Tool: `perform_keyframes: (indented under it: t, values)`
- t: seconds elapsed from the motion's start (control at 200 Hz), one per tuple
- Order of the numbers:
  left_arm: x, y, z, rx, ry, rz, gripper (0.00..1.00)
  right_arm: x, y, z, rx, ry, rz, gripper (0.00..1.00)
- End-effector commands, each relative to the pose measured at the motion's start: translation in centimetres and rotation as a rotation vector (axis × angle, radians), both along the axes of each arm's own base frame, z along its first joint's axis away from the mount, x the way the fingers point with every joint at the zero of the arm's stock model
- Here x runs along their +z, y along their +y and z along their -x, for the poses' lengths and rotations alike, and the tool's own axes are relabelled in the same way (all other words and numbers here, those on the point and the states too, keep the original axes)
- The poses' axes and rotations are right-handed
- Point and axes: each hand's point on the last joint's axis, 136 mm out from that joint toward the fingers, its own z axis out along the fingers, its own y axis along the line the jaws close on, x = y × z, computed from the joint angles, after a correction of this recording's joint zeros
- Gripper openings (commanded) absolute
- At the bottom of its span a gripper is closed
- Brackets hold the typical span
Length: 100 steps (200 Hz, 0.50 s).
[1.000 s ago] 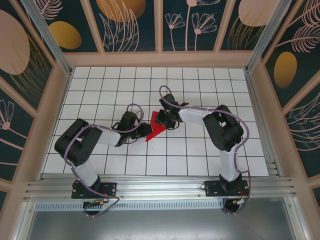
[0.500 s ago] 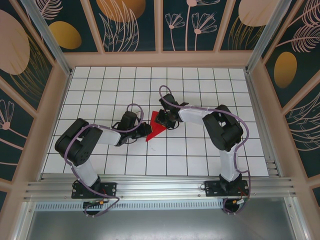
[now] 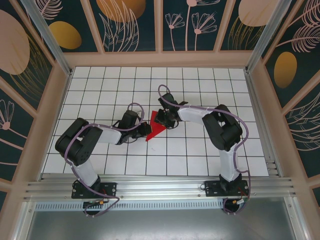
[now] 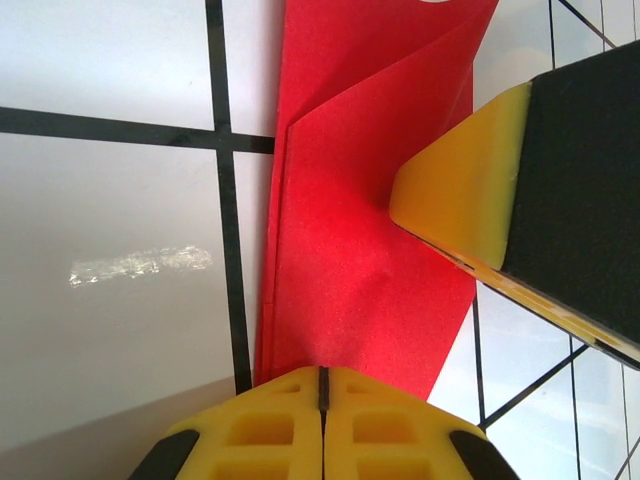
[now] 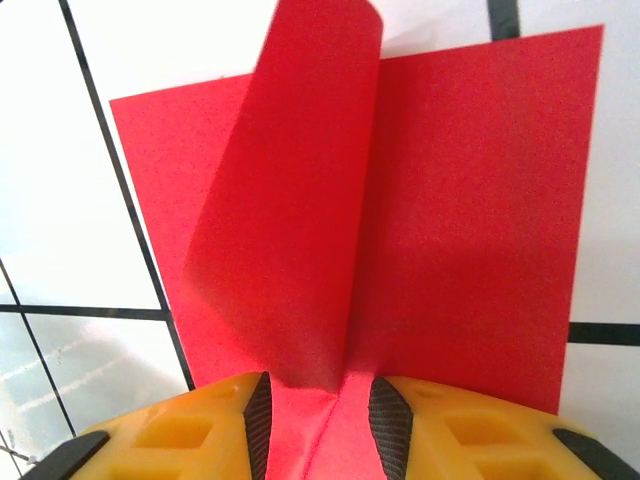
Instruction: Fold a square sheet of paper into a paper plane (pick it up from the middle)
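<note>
The square sheet of paper [image 3: 156, 128] is a creased red wedge lying on the white grid table [image 3: 200, 85] between both arms. My left gripper [image 3: 146, 130] is shut, its yellow tips [image 4: 322, 375] meeting on the wedge's narrow near end [image 4: 350, 270]. My right gripper [image 3: 163, 119] is at the wedge's wide far end. Its jaws stand open, with the paper's crease [image 5: 318, 420] between the two ribbed pads [image 5: 256, 415]. A flap of the paper [image 5: 290, 200] curls upright just ahead of those pads. One right finger [image 4: 470, 195] rests on the paper in the left wrist view.
Black grid lines cross the table. Wooden-framed patterned walls [image 3: 160, 30] close in the back and both sides, and an aluminium rail [image 3: 160, 187] runs along the near edge by the arm bases.
My left jaws have closed fully at the paper's near end. My right gripper has shifted slightly left and its jaws have parted a little. The paper lies where it was.
</note>
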Motion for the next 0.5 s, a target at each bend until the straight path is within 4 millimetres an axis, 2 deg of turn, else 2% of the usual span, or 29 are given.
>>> perform_keyframes:
  t: [0.0,0.125,0.225,0.34,0.405,0.495]
  values:
    - [-4.4,2.5,1.7,0.025,0.108,-0.153,0.06,-2.1,-2.6,0.6,0.029,0.0,0.141,0.39]
    - [-4.9,2.8,2.0,0.019,0.12,-0.17,0.05,3.4,-1.1,-1.2,0.08,-0.15,0.033,0.4]
    - [-5.0,2.9,2.1,0.018,0.121,-0.178,0.05,5.9,-0.4,-1.3,0.138,-0.23,-0.03,0.39]
    - [-5.0,2.9,2.0,0.014,0.119,-0.181,0.04,5.9,0.9,-0.1,0.23,-0.236,-0.113,0.3]
    - [-5.0,2.9,2.1,0.013,0.12,-0.185,0.03,5.2,1.6,0.6,0.266,-0.211,-0.15,0.17]
    - [-5.1,3.0,2.1,0.013,0.121,-0.187,0.02,3.9,2.1,1.1,0.287,-0.173,-0.17,0.08]
